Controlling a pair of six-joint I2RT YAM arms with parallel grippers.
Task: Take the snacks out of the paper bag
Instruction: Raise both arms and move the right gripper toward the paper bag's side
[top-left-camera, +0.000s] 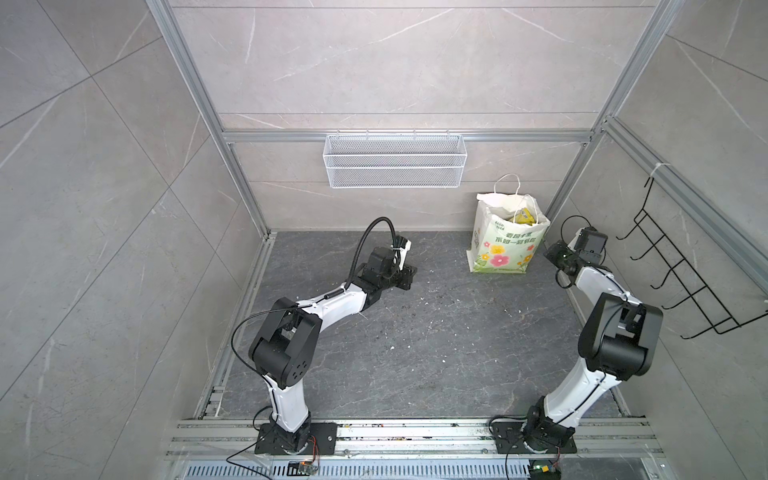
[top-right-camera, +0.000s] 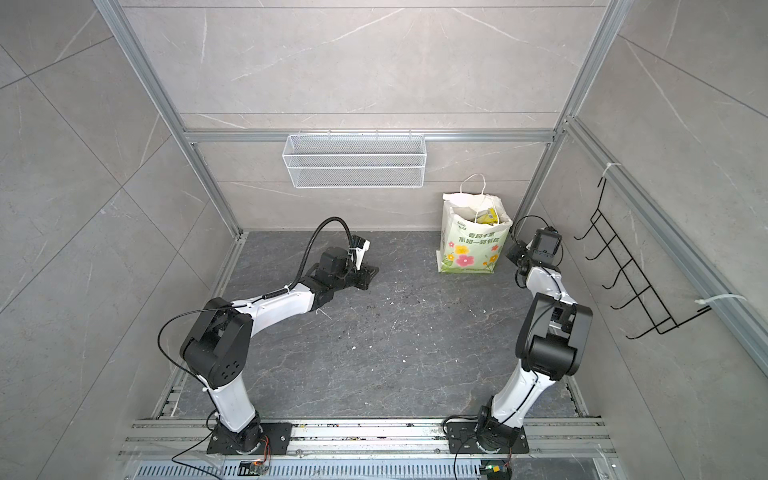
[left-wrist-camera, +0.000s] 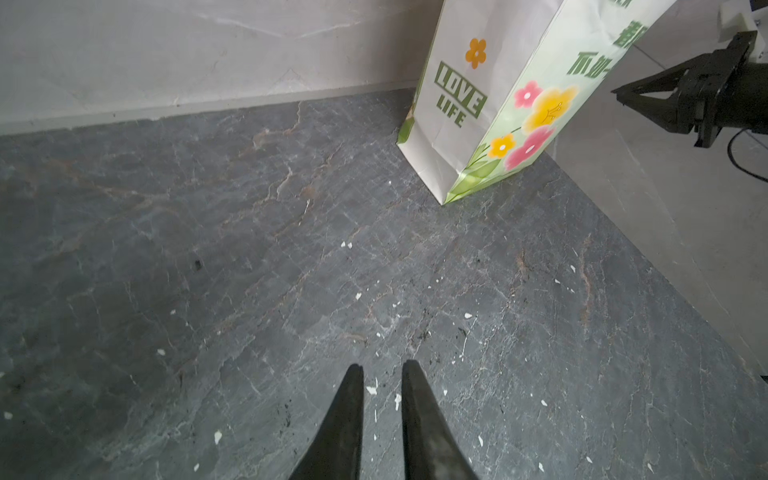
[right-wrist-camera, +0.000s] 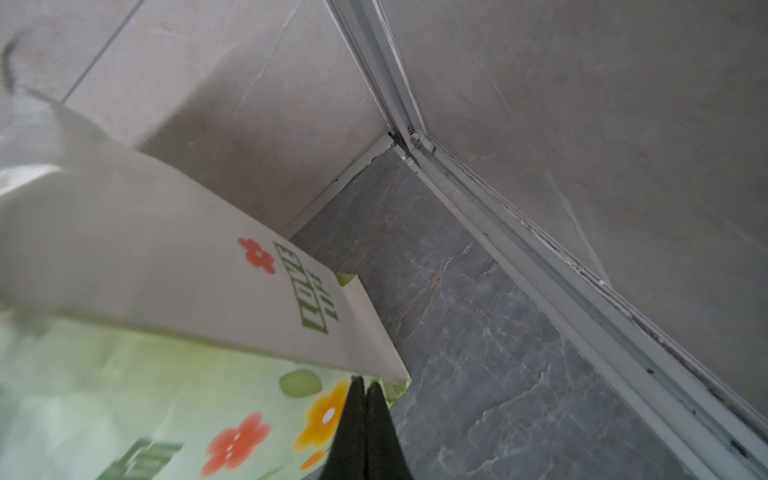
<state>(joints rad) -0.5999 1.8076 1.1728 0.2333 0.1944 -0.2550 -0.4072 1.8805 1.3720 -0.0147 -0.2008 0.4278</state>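
— Where is the bag?

— The white paper carrier bag with the pale green flowered front (top-left-camera: 505, 249) stands upright at the far right of the dark grey stone-patterned tabletop (top-left-camera: 436, 353), close to the back wall. Its mouth is open and its cord handles are up. In both top views glossy yellow snack packets (top-left-camera: 523, 216) show in the mouth. I cannot make out any others.

— And your right hand?

— My right gripper (top-left-camera: 549, 252) sits low, just beside the bag's right edge. That arm rises steeply from its base at the near rail, folds at a high elbow and reaches toward the far corner. The wrist is turned inward, so I point at the bag. In the right wrist view my two black fingers (right-wrist-camera: 353, 424) lie pressed together with nothing between them. Whether the tips touch the paper I cannot tell.

— The left?

— My left gripper (left-wrist-camera: 382, 368) hovers low over bare tabletop, well apart from the bag and aimed toward it. That arm leans from its base, bends at the elbow and stretches its forearm toward the middle. Those fingers stand a narrow gap apart and hold nothing.

— Anything else?

— A white wire mesh basket (top-left-camera: 395, 160) hangs on the back rail, left of the bag.
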